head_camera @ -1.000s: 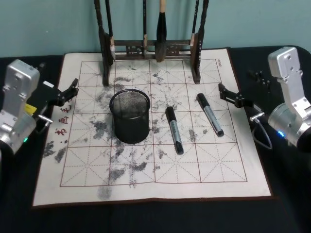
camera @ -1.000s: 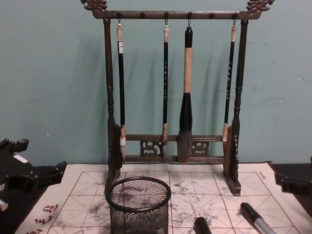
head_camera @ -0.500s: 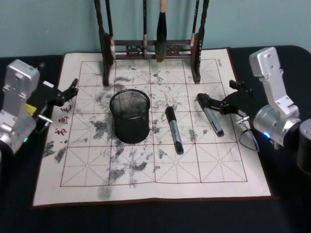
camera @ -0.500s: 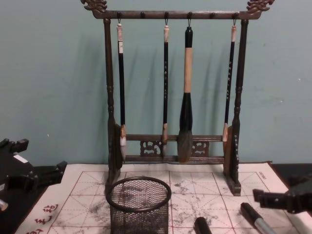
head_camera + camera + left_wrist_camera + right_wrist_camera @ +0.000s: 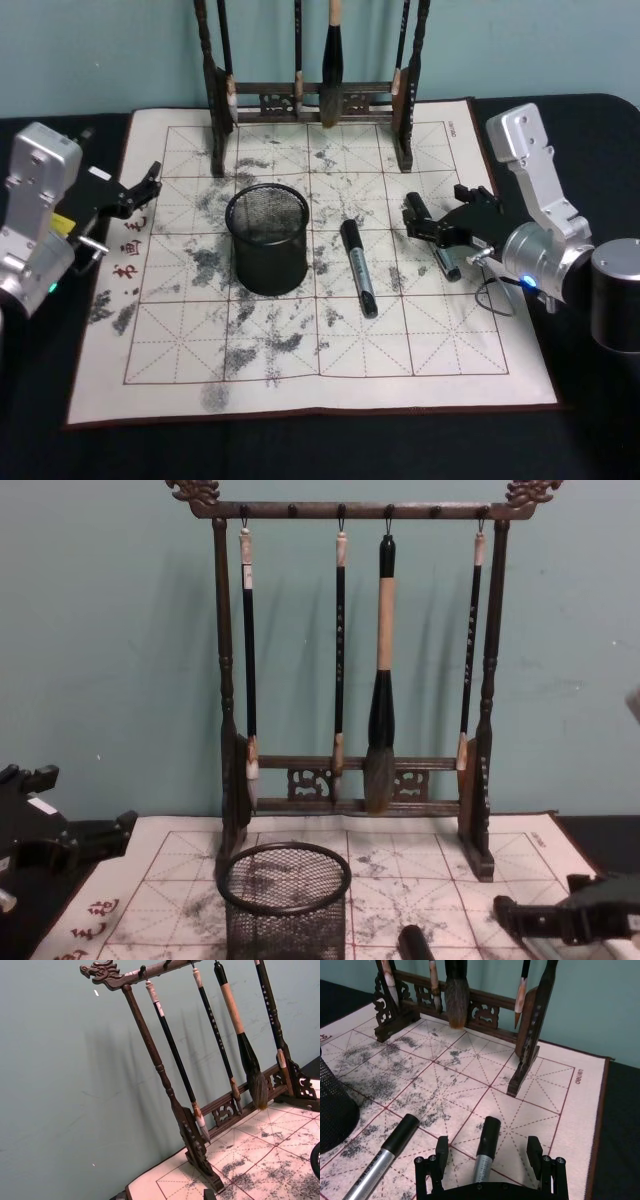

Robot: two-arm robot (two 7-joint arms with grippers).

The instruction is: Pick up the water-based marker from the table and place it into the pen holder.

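Right arm [image 5: 545,225] is reaching in over the white grid-lined mat [image 5: 180,350] that covers the dark tabletop [image 5: 300,445]. The right jaws sit low over the water-based marker [image 5: 448,265]. In the right wrist view the right jaws are spread wide, one black finger [image 5: 441,1152] on each side of the marker's barrel [image 5: 484,1155], with a clear gap on both sides. They grip nothing. The marker lies flat on the mat, black cap pointing toward the wooden brush rack [image 5: 312,100] and silver body running back under the right jaws. A second marker [image 5: 359,267] lies on the mat just beside it, roughly parallel, between it and the pen holder [image 5: 267,238]. The two markers are apart, not touching. The pen holder, a black wire-mesh cup, stands upright on the mat to the left of both markers and in front of the rack. We see no contents through the mesh in the head or chest views [image 5: 285,900]. The rack stands at the mat's far edge with brushes [image 5: 380,670] hanging from its top bar. Left arm [image 5: 40,215] rests at the mat's left edge. The left jaws are near the red characters [image 5: 125,255]. We cannot tell how far the left jaws are open.
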